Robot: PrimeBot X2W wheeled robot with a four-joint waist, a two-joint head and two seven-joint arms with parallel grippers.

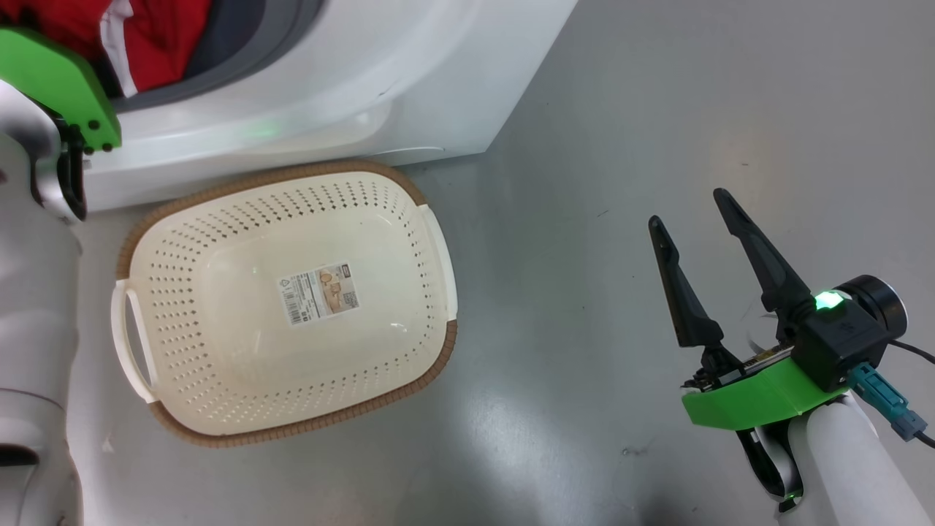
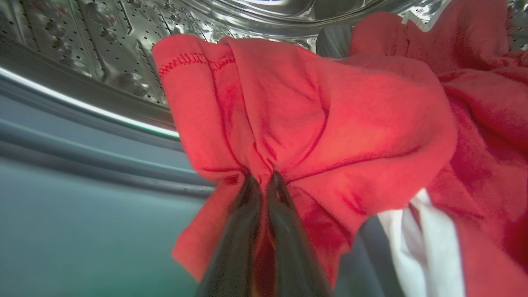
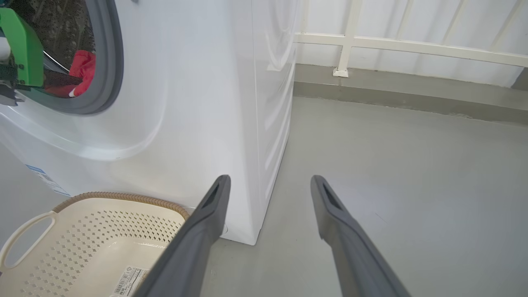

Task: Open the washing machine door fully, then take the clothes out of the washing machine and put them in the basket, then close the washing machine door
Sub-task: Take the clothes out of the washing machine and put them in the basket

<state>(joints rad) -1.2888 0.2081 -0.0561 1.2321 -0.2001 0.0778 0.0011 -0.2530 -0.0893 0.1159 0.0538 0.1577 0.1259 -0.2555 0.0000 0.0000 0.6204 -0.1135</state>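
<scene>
In the head view, one empty basket lies centre left below the one washing machine. The clothes show at upper left. The right gripper, at lower right, has its jaws apart and holds nothing.

In the left wrist view, the left gripper is clamped on a bunched red fold inside the drum. The cloth looks soft, light and limp, likely to trail, and is best held by such a gather. The garment count is unclear.

In the right wrist view, the basket sits at lower left.

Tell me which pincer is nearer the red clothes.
Left. The left pincer is shut on the clothes in the drum; the right pincer hangs open over the floor.
</scene>
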